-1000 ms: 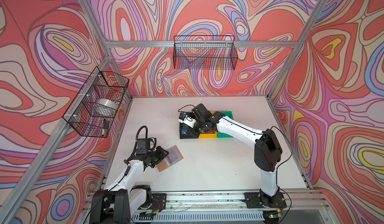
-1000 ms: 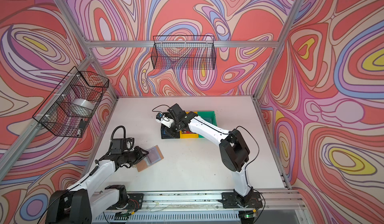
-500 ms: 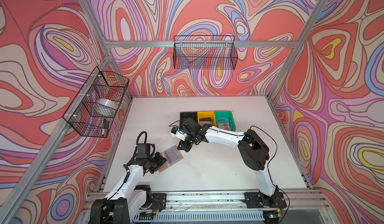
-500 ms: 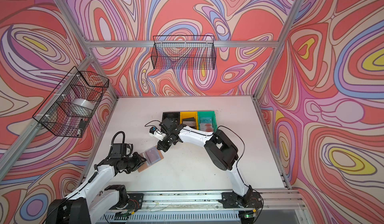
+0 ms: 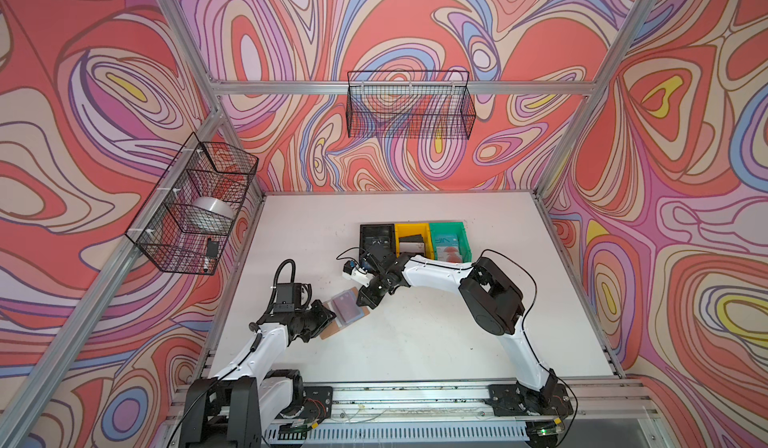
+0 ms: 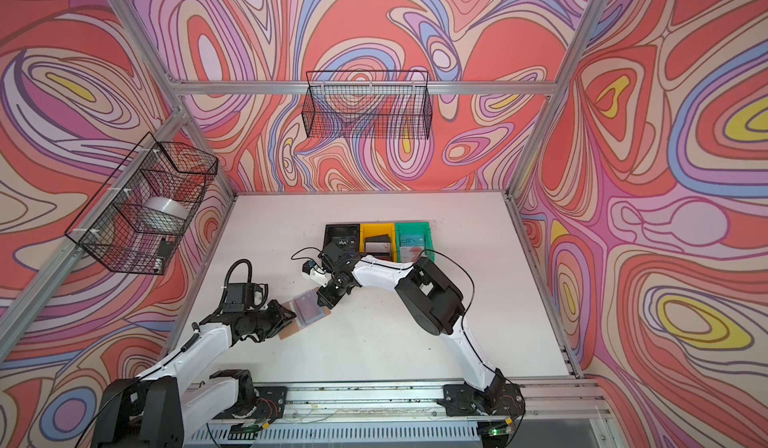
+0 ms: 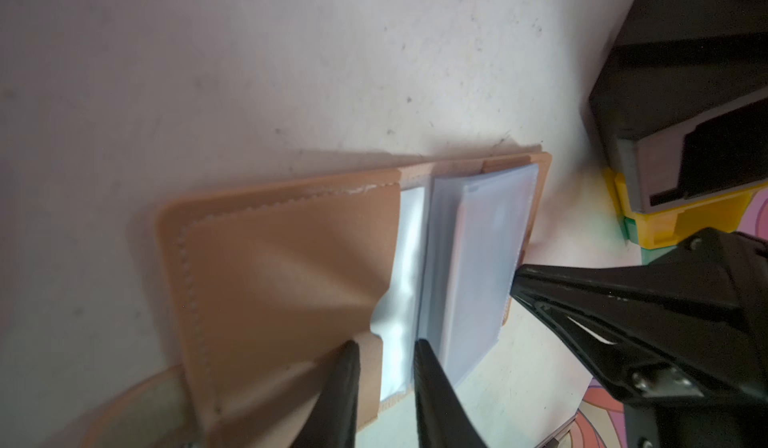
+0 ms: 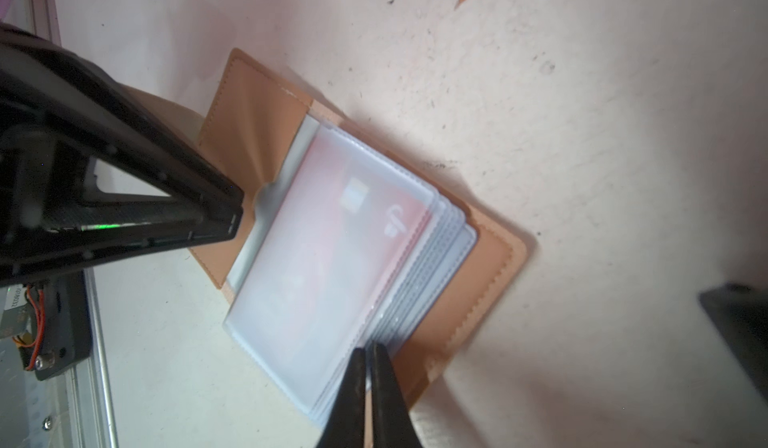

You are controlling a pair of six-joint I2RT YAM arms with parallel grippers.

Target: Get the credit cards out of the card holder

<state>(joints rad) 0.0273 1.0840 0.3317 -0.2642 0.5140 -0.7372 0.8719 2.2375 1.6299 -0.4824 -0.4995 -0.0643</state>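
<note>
The tan card holder (image 5: 345,309) (image 6: 305,308) lies open on the table between both grippers. My left gripper (image 7: 384,348) (image 5: 330,316) is part open over its left cover (image 7: 282,267), and that cover is creased. A pink-red credit card (image 8: 345,234) with a chip shows through the top clear sleeve. My right gripper (image 8: 369,352) (image 5: 360,302) is shut, with its tips at the edge of the sleeve stack (image 8: 440,259). I cannot tell whether a sleeve is caught between them. A blue card with white lettering (image 5: 445,241) and a pale card with a red circle (image 5: 449,254) lie in the green bin.
Black (image 5: 365,229), yellow (image 5: 400,228) and green (image 5: 466,240) bins stand in a row behind the right arm. The black (image 6: 343,243) and yellow (image 5: 409,240) bins each hold a card. Wire baskets hang on the left wall (image 5: 195,209) and back wall (image 5: 409,105).
My right arm swung from over the bins toward the front left, down to the card holder, with its jaws closing. The left arm shifted slightly with its jaws part open.
</note>
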